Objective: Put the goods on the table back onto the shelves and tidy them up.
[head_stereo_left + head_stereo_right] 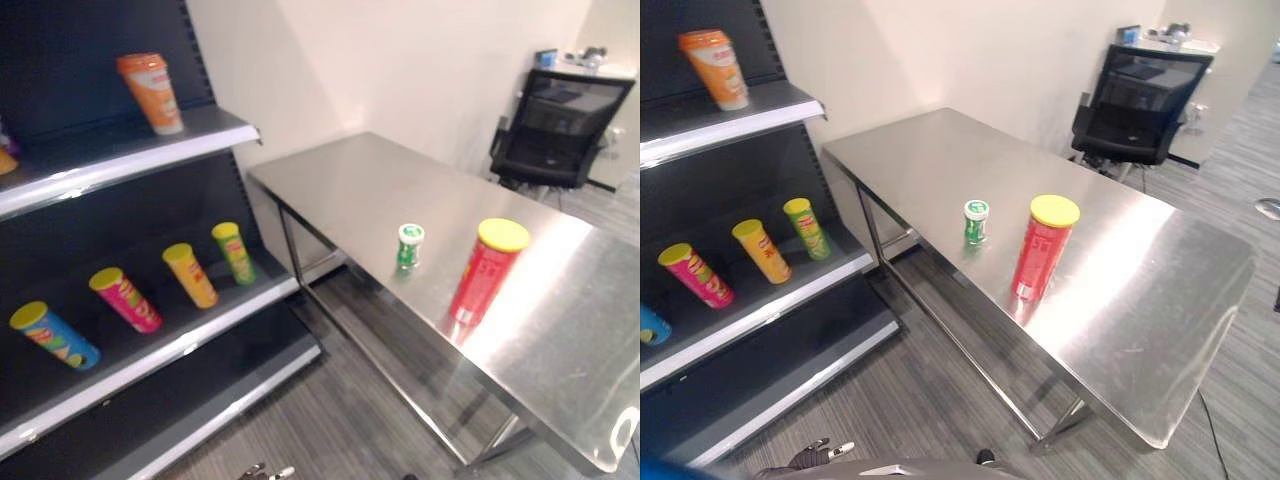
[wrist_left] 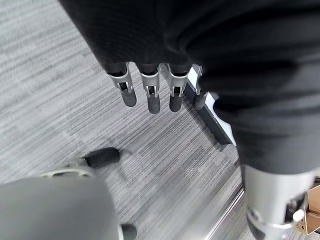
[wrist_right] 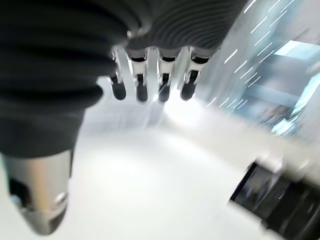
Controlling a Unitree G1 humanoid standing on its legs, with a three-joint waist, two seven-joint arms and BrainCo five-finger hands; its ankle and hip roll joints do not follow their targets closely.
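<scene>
Red canister stands on table, far from left hand.

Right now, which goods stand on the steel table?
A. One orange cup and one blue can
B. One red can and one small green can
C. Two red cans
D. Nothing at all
B: a tall red can with a yellow lid and a small green can stand upright, apart from each other, on the table.

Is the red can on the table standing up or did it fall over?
Standing up. The red can rests on its base on the table, yellow lid on top, beside the small green can.
</scene>
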